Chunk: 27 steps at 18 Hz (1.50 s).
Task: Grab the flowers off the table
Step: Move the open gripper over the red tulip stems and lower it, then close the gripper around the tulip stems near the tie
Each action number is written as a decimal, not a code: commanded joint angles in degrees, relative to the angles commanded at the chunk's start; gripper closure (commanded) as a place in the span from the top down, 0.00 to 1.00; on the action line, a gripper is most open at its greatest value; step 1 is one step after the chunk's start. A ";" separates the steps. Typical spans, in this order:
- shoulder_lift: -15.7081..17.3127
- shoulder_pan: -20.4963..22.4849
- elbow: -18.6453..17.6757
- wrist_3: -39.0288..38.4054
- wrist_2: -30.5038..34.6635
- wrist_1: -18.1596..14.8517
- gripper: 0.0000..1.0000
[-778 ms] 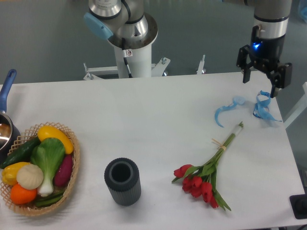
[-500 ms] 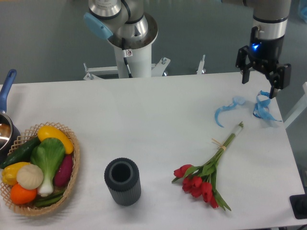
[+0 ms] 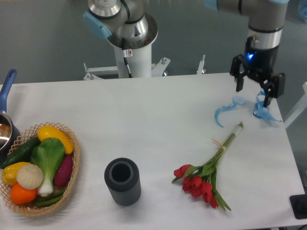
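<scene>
The flowers, red tulips with long green stems tied by a thin band, lie on the white table at the front right, heads toward the front edge. My gripper hangs open and empty above the table's back right, over the curly blue ribbons, well behind the stem ends.
Two curly blue ribbons lie under the gripper. A dark ribbed cylinder vase stands front centre. A wicker basket of vegetables sits at the left, with a blue-handled pot at the left edge.
The gripper has moved slightly left and lower, toward the ribbons and stem ends. The flowers have not moved.
</scene>
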 joint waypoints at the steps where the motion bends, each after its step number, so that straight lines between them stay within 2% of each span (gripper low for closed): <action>1: -0.35 -0.97 0.17 -1.40 -0.09 0.18 1.00; 4: -3.07 -3.52 0.00 -4.40 0.00 1.23 1.00; 6: -4.22 -4.83 -0.70 -7.38 0.00 3.60 1.00; 8: -5.80 -6.68 -0.09 -11.32 0.17 7.63 1.00; 10: -7.73 -7.30 0.09 -16.08 0.52 9.67 1.00; 14: -9.58 -8.27 0.08 -16.18 0.26 9.76 1.00; 19: -15.82 -11.26 2.89 -17.15 0.17 10.02 1.00; 27: -17.58 -9.42 2.20 -17.50 0.44 9.85 1.00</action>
